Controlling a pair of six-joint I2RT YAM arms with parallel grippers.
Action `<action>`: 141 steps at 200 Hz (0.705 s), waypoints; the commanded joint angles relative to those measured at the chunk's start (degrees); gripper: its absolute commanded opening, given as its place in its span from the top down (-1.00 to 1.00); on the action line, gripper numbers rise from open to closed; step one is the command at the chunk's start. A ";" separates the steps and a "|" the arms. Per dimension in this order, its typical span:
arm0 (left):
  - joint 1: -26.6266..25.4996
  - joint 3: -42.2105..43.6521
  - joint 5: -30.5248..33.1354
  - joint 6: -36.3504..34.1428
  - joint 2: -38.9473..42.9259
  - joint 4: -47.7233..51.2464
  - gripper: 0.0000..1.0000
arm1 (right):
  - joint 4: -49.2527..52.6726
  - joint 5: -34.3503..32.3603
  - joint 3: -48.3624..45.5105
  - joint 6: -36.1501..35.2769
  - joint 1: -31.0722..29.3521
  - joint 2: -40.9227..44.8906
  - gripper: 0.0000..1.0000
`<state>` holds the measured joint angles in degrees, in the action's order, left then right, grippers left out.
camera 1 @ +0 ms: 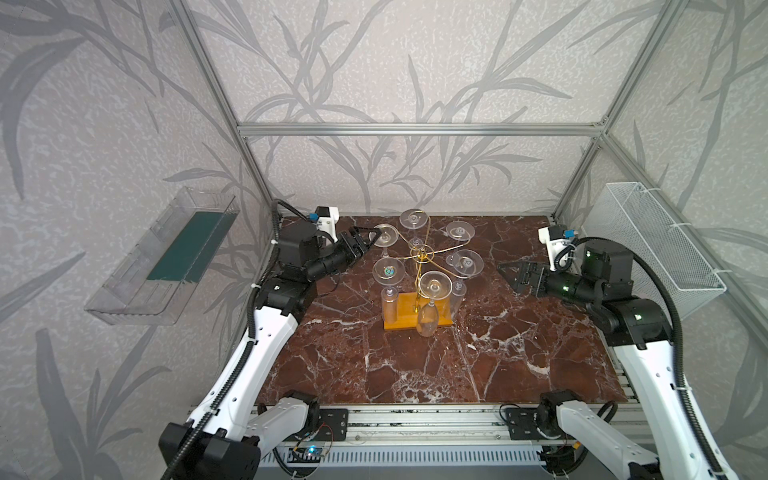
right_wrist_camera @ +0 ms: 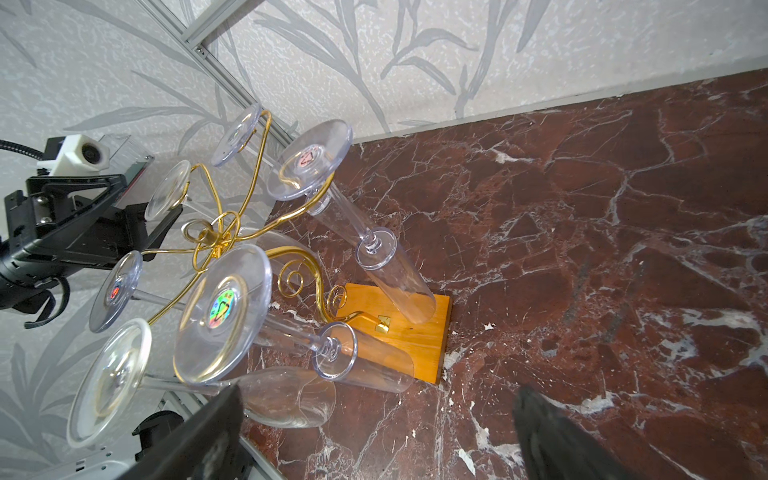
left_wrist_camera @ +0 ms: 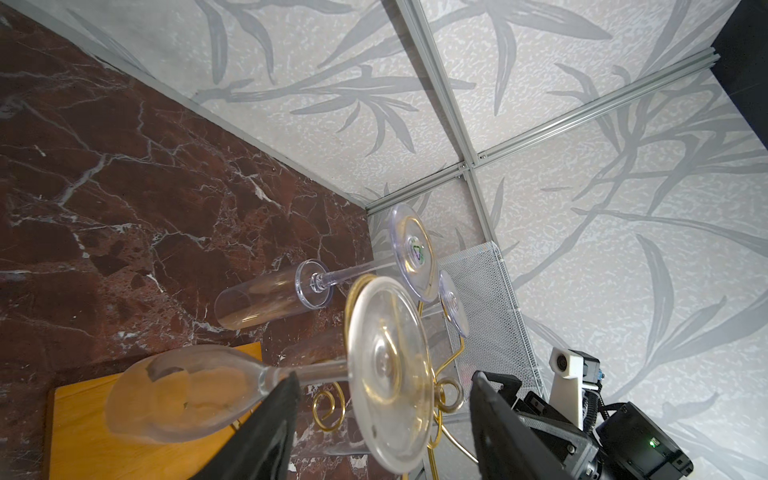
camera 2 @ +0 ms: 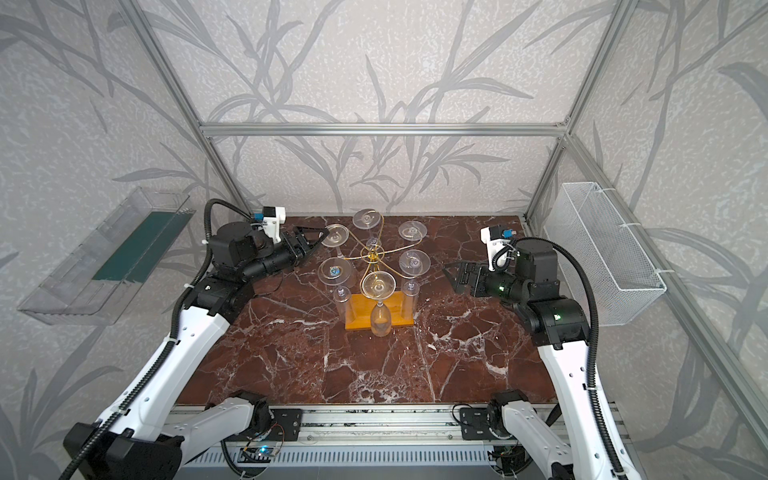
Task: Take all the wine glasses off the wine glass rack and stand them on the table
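Left claw [left_wrist_camera: 384, 378] cropped at edge, its touch on wine glass [left_wrist_camera: 187, 395] stem perhaps hidden, sticker [right_wrist_camera: 219, 312] print unreadable

Left pincer [camera 1: 371, 243], right pincer [camera 1: 508, 277] agape.

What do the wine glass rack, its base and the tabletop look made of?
The wine glass rack: thin metal wire seemingly, shiny gold finish, glints on the curls. Its base: wood, orange-yellow, smooth sheen, faint grain; likely varnished. The tabletop: red-brown marble look, white veins; could be printed laminate.
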<state>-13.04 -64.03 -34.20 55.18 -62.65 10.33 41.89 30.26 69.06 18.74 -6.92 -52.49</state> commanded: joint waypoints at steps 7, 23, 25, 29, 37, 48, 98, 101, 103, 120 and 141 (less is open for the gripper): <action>-0.23 0.25 2.07 1.73 0.68 -0.36 -0.22 | 0.42 2.24 0.53 0.78 0.06 -0.06 -0.98; -0.23 0.77 2.59 2.67 0.79 -0.90 -0.14 | 0.65 2.17 0.55 0.90 0.06 -0.16 -0.98; -0.23 0.82 2.52 2.72 0.78 -1.00 -0.12 | 0.68 2.17 0.55 0.86 0.06 -0.16 -0.98; -0.23 0.87 2.55 2.89 0.78 -1.08 -0.11 | 0.80 2.24 0.55 0.89 0.06 -0.16 -0.98; -0.23 1.16 2.55 3.16 0.79 -1.35 -0.06 | 0.96 2.30 0.55 0.86 0.02 -0.16 -0.98; -0.23 1.36 2.39 3.51 0.70 -1.77 0.01 | 1.16 2.35 0.58 0.88 0.02 -0.16 -0.98; -0.23 2.49 1.80 5.42 0.51 -3.98 0.24 | 1.80 2.43 0.45 0.53 0.05 0.11 -0.98; -0.23 2.69 1.70 5.80 0.51 -4.57 0.26 | 1.84 2.50 0.40 0.47 0.06 0.11 -0.98; -0.23 2.86 1.70 5.99 0.51 -4.82 0.27 | 1.85 2.56 0.39 0.42 0.06 0.11 -0.97; -0.23 3.04 1.46 6.35 0.11 -5.45 0.37 | 2.18 2.72 0.46 0.25 0.07 0.11 -0.98; -0.23 2.84 1.43 6.35 -0.19 -5.23 0.41 | 2.57 2.36 0.50 0.15 0.02 0.11 -0.98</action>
<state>-13.08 -61.43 -32.49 60.18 -62.81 7.27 42.92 31.64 69.06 19.27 -6.92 -52.53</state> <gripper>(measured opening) 0.303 0.988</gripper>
